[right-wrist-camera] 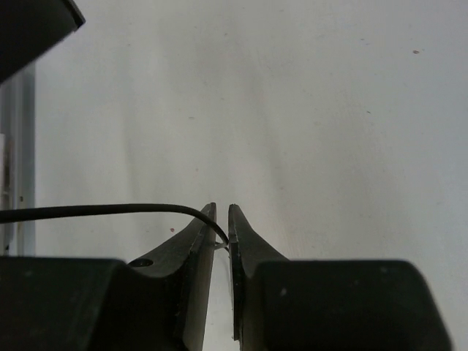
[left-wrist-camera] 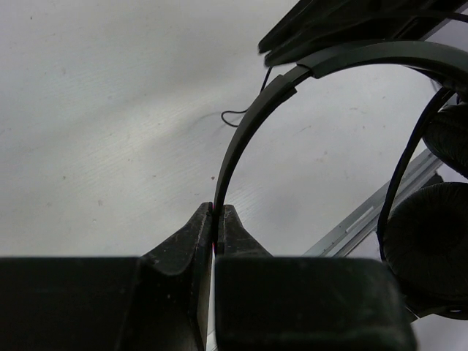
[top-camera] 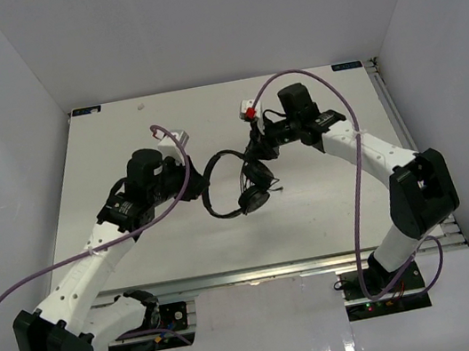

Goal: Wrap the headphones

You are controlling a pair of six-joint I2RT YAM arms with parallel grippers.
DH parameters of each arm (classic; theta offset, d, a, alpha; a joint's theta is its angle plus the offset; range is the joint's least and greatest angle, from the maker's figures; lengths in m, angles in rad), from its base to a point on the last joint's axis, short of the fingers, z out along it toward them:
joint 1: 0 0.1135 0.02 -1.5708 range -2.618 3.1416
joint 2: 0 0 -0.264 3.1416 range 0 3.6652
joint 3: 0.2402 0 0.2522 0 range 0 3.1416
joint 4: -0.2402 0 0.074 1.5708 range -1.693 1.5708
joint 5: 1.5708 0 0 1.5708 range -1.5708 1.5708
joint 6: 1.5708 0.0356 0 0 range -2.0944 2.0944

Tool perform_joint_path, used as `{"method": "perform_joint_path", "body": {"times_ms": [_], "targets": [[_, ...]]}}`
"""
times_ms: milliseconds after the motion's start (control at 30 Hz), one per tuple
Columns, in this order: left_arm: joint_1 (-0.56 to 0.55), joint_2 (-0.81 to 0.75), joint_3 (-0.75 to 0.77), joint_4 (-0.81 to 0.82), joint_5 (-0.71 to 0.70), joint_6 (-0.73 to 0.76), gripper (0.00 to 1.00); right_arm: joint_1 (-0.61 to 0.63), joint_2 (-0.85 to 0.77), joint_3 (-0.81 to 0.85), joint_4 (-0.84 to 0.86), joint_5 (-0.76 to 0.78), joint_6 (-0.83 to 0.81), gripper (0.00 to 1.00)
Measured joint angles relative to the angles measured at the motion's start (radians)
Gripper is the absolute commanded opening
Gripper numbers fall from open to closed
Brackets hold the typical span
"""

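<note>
Headphones point(top-camera: 241, 188) are held in the air over the middle of the white surface point(top-camera: 122, 149), between the two arms. Left end effector point(left-wrist-camera: 217, 210): fingers together, clamped on the thin black headband point(left-wrist-camera: 252, 117) at one point along its arch. From that clamp, in the left wrist view, the band rises and curves away to the right. The two round padded earcups point(left-wrist-camera: 428, 245) hang at the right edge of that view, one above the other. From overhead the earcups lie on the side toward the right arm, just below its tip. They hang clear of the surface. Right end effector point(right-wrist-camera: 222, 212): fingers narrowly apart, only a slit between the tips. The thin black cord point(right-wrist-camera: 95, 211) comes in level from the left of the right wrist view and bends down into that slit, lying against the inner edge of the left-hand finger. The slit looks wider than the cord, so the cord appears to rest in the gap and not to be pinched. A small pale glint shows in the gap just below the cord; too small to identify. A loop of cord also hangs in the air beyond the headband in the left wrist view. The two end effectors are near each other, not touching.
</note>
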Motion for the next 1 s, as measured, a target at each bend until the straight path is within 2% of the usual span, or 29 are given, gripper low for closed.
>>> {"method": "perform_joint_path", "body": {"times_ms": [233,500,733,1000], "targets": [[-0.002,0.001,0.066,0.006,0.041,-0.045,0.00,0.003,0.033,-0.049,0.144,-0.179,0.152,0.25],[-0.005,0.020,0.120,0.009,0.045,-0.088,0.00,0.003,0.035,-0.178,0.440,-0.308,0.392,0.27],[-0.005,0.013,0.167,0.009,-0.041,-0.142,0.00,0.003,0.035,-0.283,0.567,-0.328,0.472,0.23],[-0.005,-0.047,0.169,0.024,-0.184,-0.253,0.00,0.003,0.031,-0.361,0.652,-0.332,0.530,0.13]]}}
